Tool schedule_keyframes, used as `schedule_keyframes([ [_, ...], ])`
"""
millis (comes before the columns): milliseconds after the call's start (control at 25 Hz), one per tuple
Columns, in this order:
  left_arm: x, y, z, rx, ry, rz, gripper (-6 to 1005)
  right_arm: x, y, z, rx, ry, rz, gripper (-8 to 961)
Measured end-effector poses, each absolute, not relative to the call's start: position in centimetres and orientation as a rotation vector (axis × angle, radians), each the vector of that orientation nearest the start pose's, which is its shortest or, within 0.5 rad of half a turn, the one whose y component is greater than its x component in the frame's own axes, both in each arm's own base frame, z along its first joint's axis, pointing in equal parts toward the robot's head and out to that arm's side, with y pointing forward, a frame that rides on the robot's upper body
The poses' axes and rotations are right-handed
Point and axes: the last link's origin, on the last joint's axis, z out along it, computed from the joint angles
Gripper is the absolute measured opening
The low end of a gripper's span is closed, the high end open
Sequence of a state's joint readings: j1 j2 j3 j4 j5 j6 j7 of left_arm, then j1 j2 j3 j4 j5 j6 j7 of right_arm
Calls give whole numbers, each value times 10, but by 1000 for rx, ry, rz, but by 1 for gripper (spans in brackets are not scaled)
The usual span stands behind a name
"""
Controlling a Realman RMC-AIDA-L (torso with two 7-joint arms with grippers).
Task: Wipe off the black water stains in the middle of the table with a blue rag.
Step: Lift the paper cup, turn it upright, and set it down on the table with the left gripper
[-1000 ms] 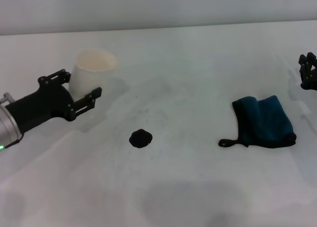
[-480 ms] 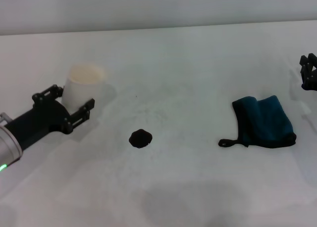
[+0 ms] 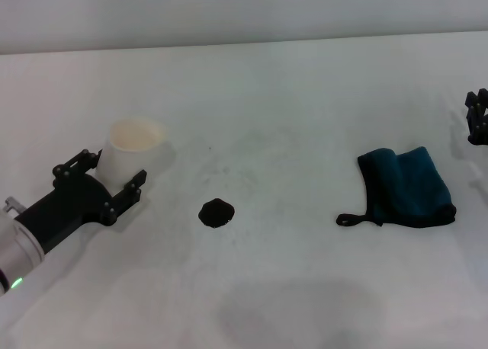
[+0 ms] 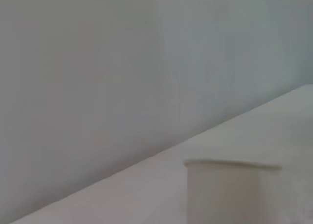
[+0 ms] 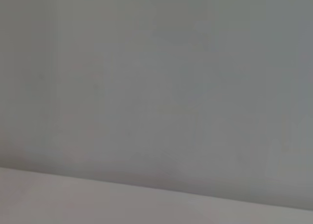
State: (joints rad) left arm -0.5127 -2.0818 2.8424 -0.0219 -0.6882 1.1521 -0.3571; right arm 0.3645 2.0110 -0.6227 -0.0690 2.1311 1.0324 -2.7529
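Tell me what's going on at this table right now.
A two-armed robot is at a white table with a black water stain near the middle, not yet wiped. The left gripper has its fingers around a white paper cup on the left side. The blue rag lies folded and untouched on the right. The right gripper sits at the far right edge, beyond the rag and not touching it.
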Motion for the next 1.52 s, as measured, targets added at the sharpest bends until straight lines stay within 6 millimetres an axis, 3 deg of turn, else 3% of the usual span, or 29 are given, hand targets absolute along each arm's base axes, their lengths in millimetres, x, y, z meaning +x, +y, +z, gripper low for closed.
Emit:
schedule_keyframes([
  [1520,-341,271,-85,-2255,-476,-487,645,416,289,19,-1673,730,416,154],
])
